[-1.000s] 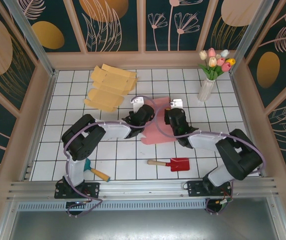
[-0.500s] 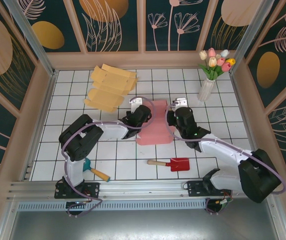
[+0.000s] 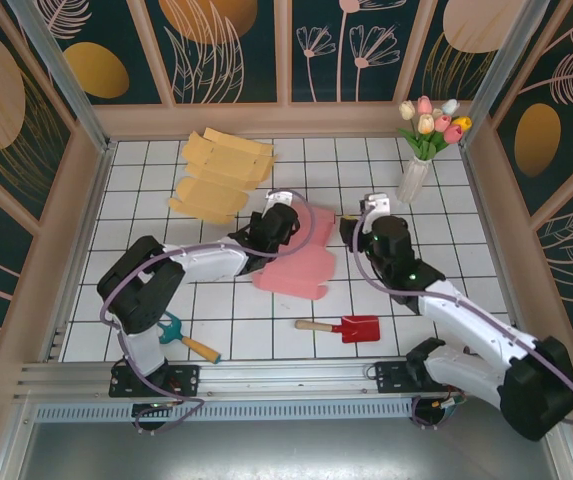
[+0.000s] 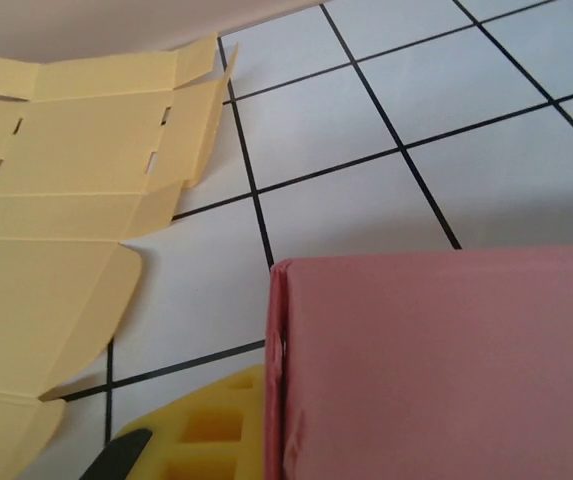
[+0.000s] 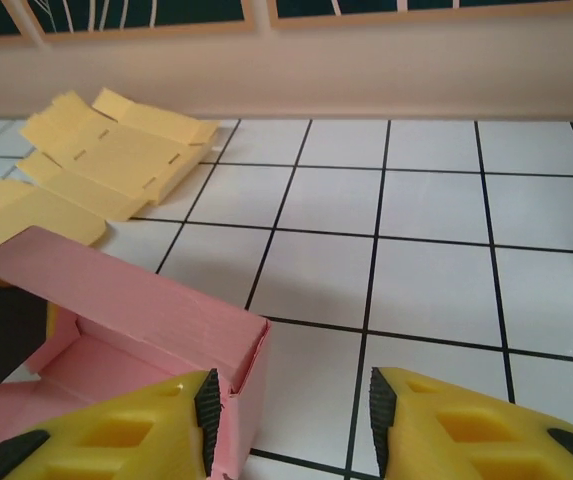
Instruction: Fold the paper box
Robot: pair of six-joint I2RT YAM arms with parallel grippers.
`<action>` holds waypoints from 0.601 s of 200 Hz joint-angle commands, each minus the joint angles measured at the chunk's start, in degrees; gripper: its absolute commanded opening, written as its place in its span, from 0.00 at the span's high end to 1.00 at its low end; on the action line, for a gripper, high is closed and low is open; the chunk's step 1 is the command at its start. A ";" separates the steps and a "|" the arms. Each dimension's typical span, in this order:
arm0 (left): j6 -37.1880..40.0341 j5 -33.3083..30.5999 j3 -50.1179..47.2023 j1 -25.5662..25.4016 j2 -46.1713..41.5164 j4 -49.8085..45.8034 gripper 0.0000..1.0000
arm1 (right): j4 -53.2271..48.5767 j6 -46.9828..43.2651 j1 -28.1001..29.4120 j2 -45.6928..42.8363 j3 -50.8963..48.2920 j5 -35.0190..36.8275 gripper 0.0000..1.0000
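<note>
The pink paper box point(image 3: 296, 258) lies partly folded in the middle of the tiled table, its flaps spread toward the front. My left gripper point(image 3: 286, 222) is shut on the box's back left edge. In the left wrist view the pink panel point(image 4: 436, 365) covers the lower right, with one yellow finger point(image 4: 201, 435) beside it. My right gripper point(image 3: 354, 232) stands open just right of the box. In the right wrist view the box's raised corner point(image 5: 236, 350) is beyond the left finger point(image 5: 206, 408), and bare tile lies between the fingers of the right gripper point(image 5: 294, 415).
Flat yellow cardboard blanks point(image 3: 221, 175) lie at the back left, reaching close to the left gripper point(image 4: 66, 200). A vase of tulips point(image 3: 421, 150) stands at the back right. A red toy shovel point(image 3: 346, 327) and a teal-headed tool point(image 3: 191, 343) lie near the front.
The right gripper has let go of the box and risen. The box has swung left and toward the front in the left gripper, its flaps spreading flatter.
</note>
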 commanded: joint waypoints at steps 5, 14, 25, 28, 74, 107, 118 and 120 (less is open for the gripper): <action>6.88 -1.44 7.53 0.58 -1.50 -15.12 1.00 | 4.36 1.20 -1.07 -3.89 -4.50 -5.41 0.53; 8.13 -1.91 9.56 0.75 -1.70 -18.11 1.00 | 4.35 1.94 -2.31 -4.92 -4.90 -6.63 0.53; 10.17 -1.87 12.04 1.03 -1.82 -21.37 1.00 | 3.82 2.50 -3.02 -6.07 -5.05 -6.91 0.52; 10.74 -1.72 12.66 1.05 -1.89 -22.12 1.00 | 3.66 2.68 -3.06 -6.39 -5.08 -6.83 0.52; 22.23 -0.14 22.47 1.13 0.37 -36.24 1.00 | 2.35 6.66 -5.22 -14.60 -6.99 -6.69 0.51; 30.44 1.33 29.30 1.08 3.96 -44.58 1.00 | 2.95 8.89 -7.38 -21.03 -9.24 -8.58 0.46; 32.72 0.76 31.20 1.11 6.15 -47.03 1.00 | 3.14 9.26 -7.79 -21.97 -9.61 -9.09 0.45; 33.06 0.37 31.49 1.11 6.54 -47.32 1.00 | 3.14 9.29 -7.85 -22.04 -9.69 -9.14 0.45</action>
